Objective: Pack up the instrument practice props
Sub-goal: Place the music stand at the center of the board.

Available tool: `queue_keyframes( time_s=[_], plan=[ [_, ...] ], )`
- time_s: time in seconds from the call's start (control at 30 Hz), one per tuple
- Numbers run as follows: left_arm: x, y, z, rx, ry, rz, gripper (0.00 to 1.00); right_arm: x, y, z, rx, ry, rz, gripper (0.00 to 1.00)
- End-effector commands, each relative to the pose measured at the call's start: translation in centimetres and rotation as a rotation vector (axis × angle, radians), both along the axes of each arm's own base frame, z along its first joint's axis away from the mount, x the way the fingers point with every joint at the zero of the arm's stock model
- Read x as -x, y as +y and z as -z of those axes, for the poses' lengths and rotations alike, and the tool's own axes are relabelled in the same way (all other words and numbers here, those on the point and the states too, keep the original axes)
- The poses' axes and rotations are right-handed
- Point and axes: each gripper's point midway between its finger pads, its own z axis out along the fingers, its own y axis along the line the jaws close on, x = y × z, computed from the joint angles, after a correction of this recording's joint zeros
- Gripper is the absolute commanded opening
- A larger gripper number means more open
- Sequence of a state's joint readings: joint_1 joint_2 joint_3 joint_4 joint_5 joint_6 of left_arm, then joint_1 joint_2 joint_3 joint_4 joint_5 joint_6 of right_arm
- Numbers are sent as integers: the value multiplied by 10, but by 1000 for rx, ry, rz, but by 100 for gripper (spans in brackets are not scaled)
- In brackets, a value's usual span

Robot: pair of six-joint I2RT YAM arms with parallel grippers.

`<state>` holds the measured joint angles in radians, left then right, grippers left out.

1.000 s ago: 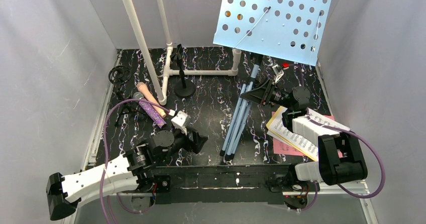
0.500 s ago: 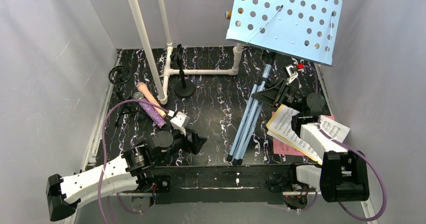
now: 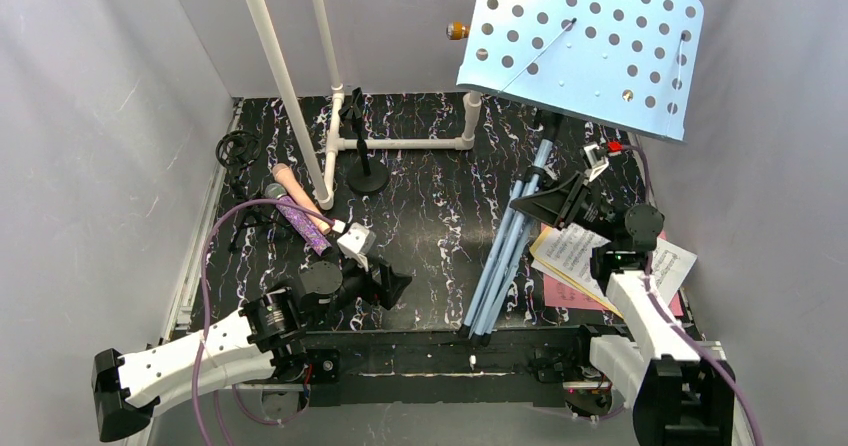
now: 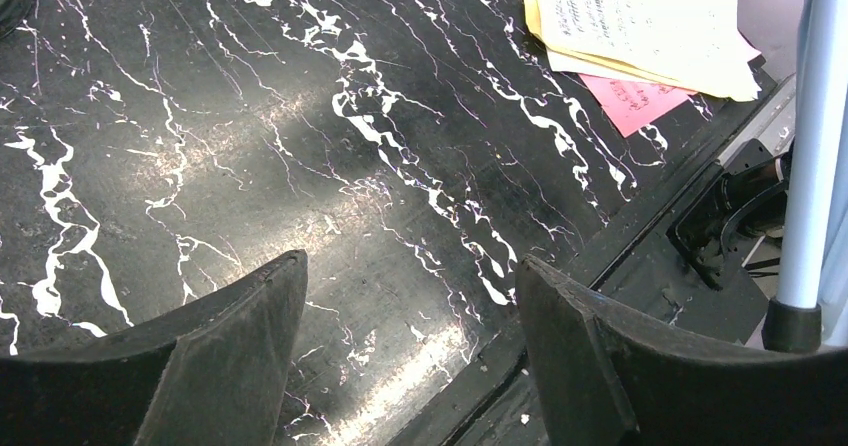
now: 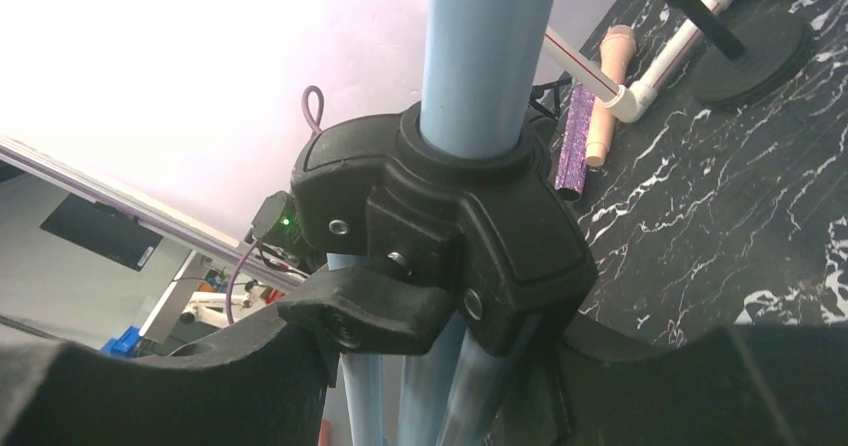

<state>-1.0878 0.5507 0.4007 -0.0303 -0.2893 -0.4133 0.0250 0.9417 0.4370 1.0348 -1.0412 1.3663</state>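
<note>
The light-blue perforated music rack (image 3: 585, 51) is held tilted at the back right above its folded blue legs (image 3: 505, 266). My right gripper (image 3: 548, 201) is shut on the black collar (image 5: 450, 216) round its pole (image 5: 485, 46), a finger on each side. My left gripper (image 3: 400, 284) hovers open and empty over the marbled table (image 4: 300, 166). The pink microphone (image 3: 295, 191) and glittery purple microphone (image 3: 300, 224) lie side by side at the left. Sheet-music pages (image 3: 575, 256) lie under my right arm. A round-base mic mount (image 3: 368, 179) stands mid-back, and a black tripod mount (image 3: 240, 151) lies far left.
A white pipe frame (image 3: 400, 144) rises from the back of the table, one pipe slanting past the microphones. Grey walls close in left, right and back. In the left wrist view the pages (image 4: 640, 16) and a blue leg (image 4: 810, 166) sit near the table's front edge.
My right arm has swung the music rack to the right and a little higher, its lifted legs moving right and toward the table's front edge. The left gripper has stayed in place.
</note>
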Motion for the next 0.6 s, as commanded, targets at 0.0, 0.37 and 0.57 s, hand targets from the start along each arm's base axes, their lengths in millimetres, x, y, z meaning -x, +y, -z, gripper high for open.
queue_keyframes(
  time_s=[0.0, 0.37, 0.57],
  plan=[
    [2, -3, 1, 14, 3, 17, 75, 20, -11, -66, -14, -450, 172, 1],
    [8, -15, -3, 24, 22, 74, 76, 6, -20, -32, 96, -308, 304, 1],
    [9, -13, -6, 41, 16, 73, 77, -6, -26, -18, 149, -273, 353, 1]
  ],
)
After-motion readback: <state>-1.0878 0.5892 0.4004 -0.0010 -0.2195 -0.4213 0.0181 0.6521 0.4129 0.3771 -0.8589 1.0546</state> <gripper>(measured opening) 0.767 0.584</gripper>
